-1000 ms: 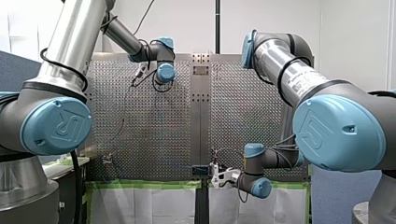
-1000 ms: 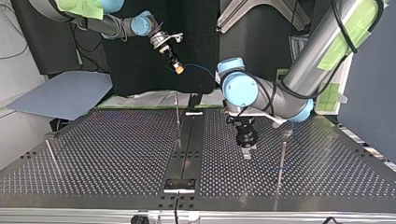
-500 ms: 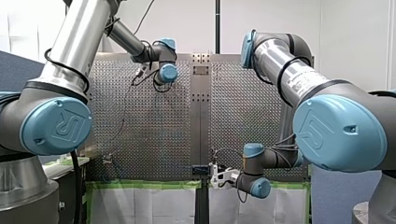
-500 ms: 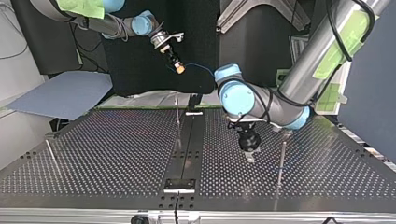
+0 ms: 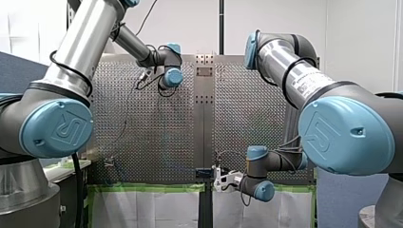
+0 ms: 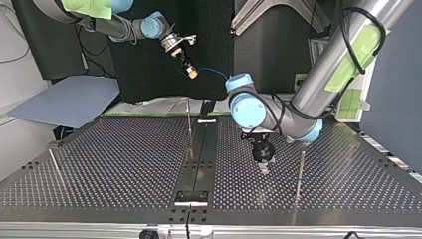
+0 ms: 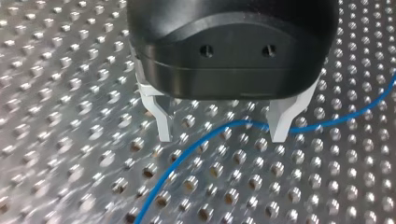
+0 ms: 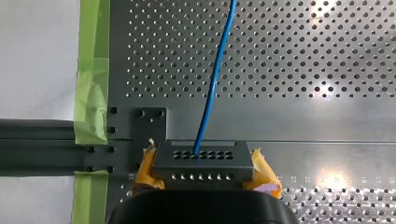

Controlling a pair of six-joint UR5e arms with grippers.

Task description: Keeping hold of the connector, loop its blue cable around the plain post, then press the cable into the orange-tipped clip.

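1. Since one second ago my left gripper has shifted a little toward the middle strip of the table. My right gripper has almost not changed its place.
2. My left gripper is black and points straight down, close above the table. It is in the half at the top view's right, about midway between the edge on the arms' side and the opposite edge.
3. Its two white fingers stand apart, so this gripper is open and holds nothing.
4. The blue cable lies on the perforated surface under it. The cable rises in a curve, passes between the two fingertips, then runs by the tip of one finger and away to the side. Whether it touches that finger I cannot tell.
5. My right gripper is in the air over the middle of the table's edge on the arms' side, well above the surface.
6. Its orange pads are closed on the connector, a grey block with two rows of small holes, one pad at each end.
7. The cable leaves the connector through one hole and runs straight away over the table. Green tape lies along the table's edge near the connector.
8. A thin post stands upright between my left gripper and the table's edge at the top view's right. How the cable lies by this post is too small to tell.
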